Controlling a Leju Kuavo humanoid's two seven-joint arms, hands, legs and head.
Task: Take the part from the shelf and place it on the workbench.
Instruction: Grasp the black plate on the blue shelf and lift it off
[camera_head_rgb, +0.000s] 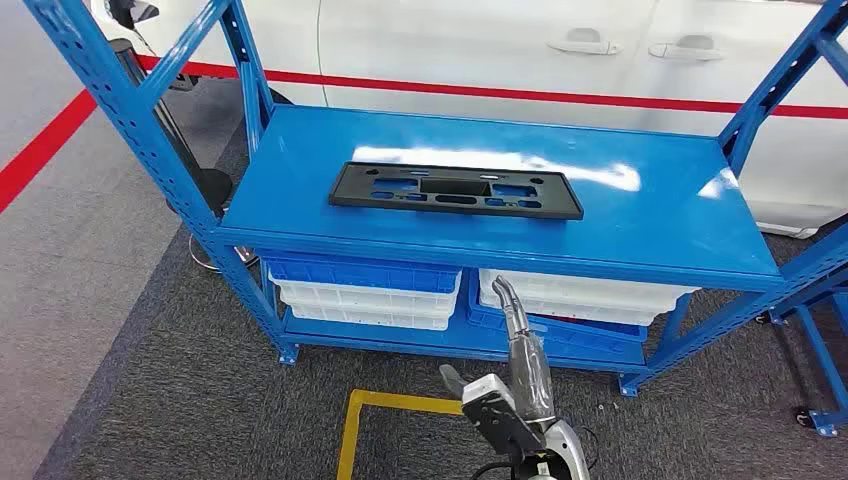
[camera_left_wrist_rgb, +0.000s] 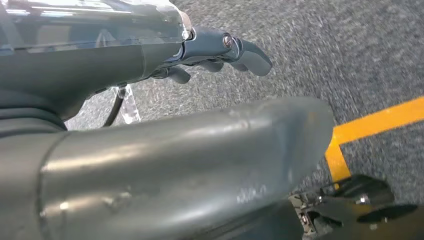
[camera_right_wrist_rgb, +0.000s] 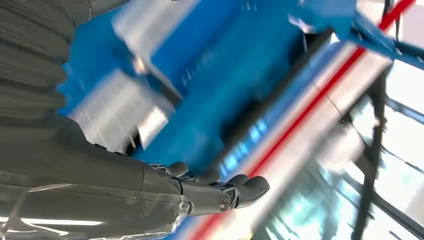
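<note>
Black part (camera_head_rgb: 455, 189) lay flat on the blue shelf's top deck (camera_head_rgb: 640, 225), near the front edge and left of centre, untouched. Right hand (camera_head_rgb: 512, 335) was raised in front of the lower tier, below the deck, fingers extended and slightly apart, holding nothing; the right wrist view was motion-blurred. Left hand (camera_left_wrist_rgb: 220, 52) hung over grey carpet near a yellow floor line (camera_left_wrist_rgb: 370, 122), fingers loosely curled, nothing in them. White and blue bins (camera_head_rgb: 365, 290) sat on the lower tier; white car (camera_head_rgb: 520, 50) behind.

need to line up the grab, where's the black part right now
In the head view the black part lies flat on the blue shelf's top deck, left of centre, above the white bins.
</note>
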